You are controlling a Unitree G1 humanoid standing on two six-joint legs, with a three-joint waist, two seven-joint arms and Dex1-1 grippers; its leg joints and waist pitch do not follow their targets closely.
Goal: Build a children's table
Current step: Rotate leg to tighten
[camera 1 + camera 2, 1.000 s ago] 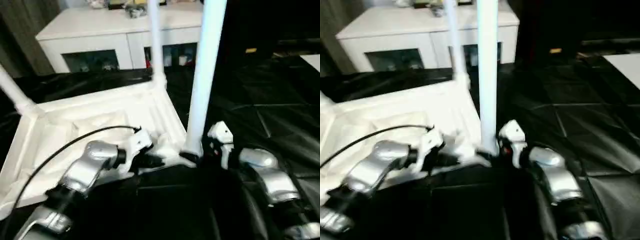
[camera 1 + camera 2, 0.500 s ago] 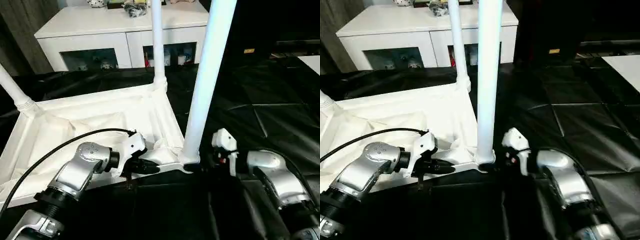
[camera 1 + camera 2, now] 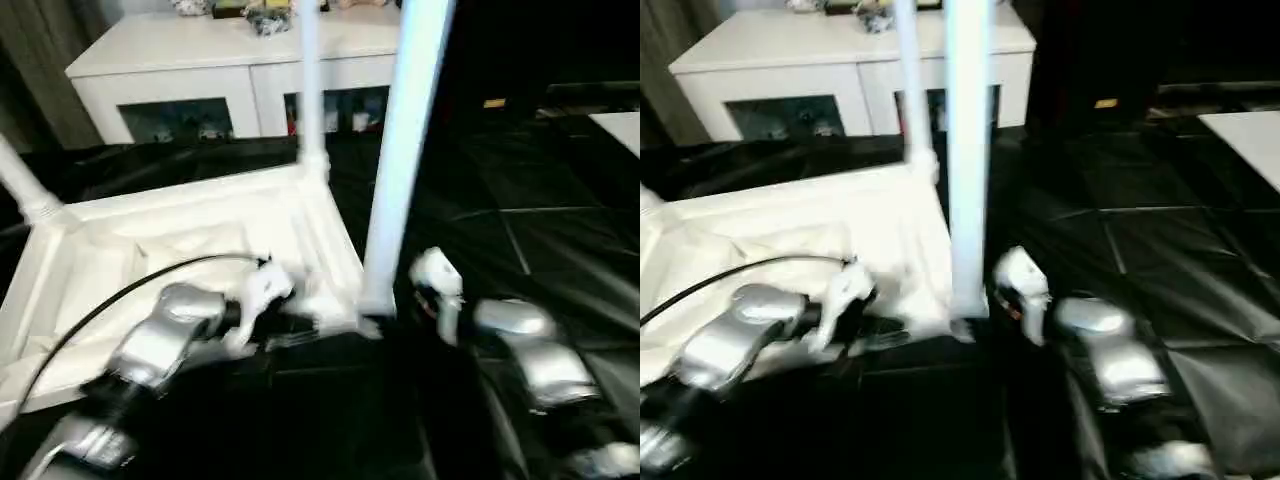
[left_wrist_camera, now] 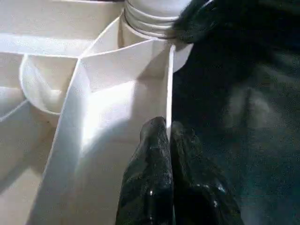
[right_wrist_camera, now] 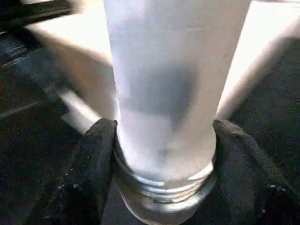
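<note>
The table (image 3: 190, 240) lies upside down on the black sheet (image 3: 560, 230) in front of the cabinet (image 3: 200, 80), its legs pointing up. The left gripper (image 4: 168, 136) pinches the thin rim at the near corner, fingers closed on it. The right gripper (image 5: 164, 154) has a finger on each side of the near leg (image 3: 400, 150) at its threaded base, seemingly touching it.

left gripper (image 4: 168, 140): fingers pressed together | right gripper (image 5: 161, 140): fingers spread apart | both forearms reaching forward, angled inward
</note>
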